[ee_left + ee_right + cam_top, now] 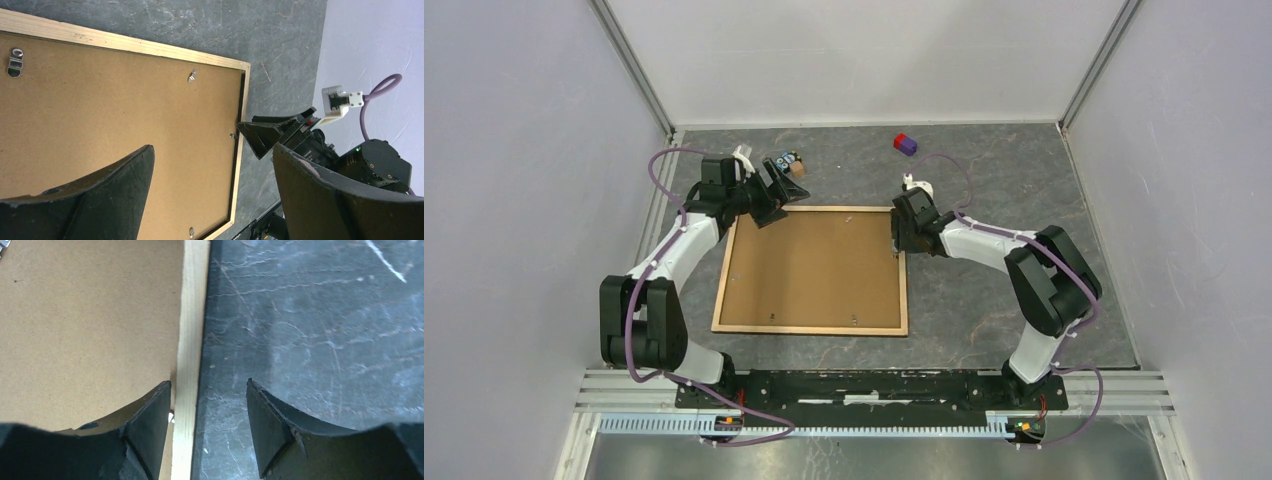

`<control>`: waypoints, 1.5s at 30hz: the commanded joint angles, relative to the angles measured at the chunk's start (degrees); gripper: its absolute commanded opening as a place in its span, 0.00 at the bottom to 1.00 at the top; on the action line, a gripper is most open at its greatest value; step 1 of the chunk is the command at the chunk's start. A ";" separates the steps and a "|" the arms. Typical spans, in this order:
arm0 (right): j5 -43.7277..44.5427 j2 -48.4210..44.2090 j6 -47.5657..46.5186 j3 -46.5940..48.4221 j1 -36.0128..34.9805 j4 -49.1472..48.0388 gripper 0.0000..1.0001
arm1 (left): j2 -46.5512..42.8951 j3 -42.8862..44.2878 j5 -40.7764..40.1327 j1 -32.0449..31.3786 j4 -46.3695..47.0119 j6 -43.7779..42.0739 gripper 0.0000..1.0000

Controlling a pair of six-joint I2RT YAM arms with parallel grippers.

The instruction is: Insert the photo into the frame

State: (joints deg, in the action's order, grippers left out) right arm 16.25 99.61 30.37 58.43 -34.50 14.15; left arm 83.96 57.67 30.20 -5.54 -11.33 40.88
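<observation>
The frame [809, 329] lies flat on the grey table with its light wood rails up and a plain brown backing board [814, 268] filling it. The photo is hidden. My left gripper [776, 195] hovers over the frame's far left corner, open wide and empty [212, 150], above the board [110, 105] and rail [125, 42]. My right gripper [902, 232] is low at the far end of the right rail. It is open [209, 382]. One finger is over the board [85, 325], the other over the table, and the rail [195, 315] runs between them untouched.
Small metal clips [16, 61] sit along the board's edges. A red and purple block [905, 143] lies at the far right of the table, and a small multicoloured object [789, 162] lies just beyond the left gripper. White walls close in both sides and the back.
</observation>
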 commanded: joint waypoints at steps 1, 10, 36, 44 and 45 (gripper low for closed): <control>-4.14 3.12 -2.57 3.45 -0.04 -2.45 0.60 | -1.02 -0.28 1.12 -0.34 2.64 2.31 0.93; -0.25 2.37 8.46 -0.69 2.83 -1.13 0.33 | -0.99 -0.28 1.30 -0.81 2.74 2.14 0.94; -5.48 -22.06 25.40 -33.16 14.33 -5.73 0.21 | 1.84 -0.43 -5.12 -10.39 -1.01 3.06 0.88; -9.72 -29.39 7.94 -33.30 14.29 -7.94 0.64 | -1.86 -4.73 -24.50 -19.72 -10.02 15.55 0.87; -10.20 -31.07 5.46 -33.55 14.29 -8.10 0.69 | -2.55 -5.93 -26.35 -21.68 -11.80 18.72 0.86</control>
State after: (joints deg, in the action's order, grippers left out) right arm 9.23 72.14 47.44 26.70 -20.25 2.50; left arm 85.17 54.39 15.42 -21.87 -15.68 47.59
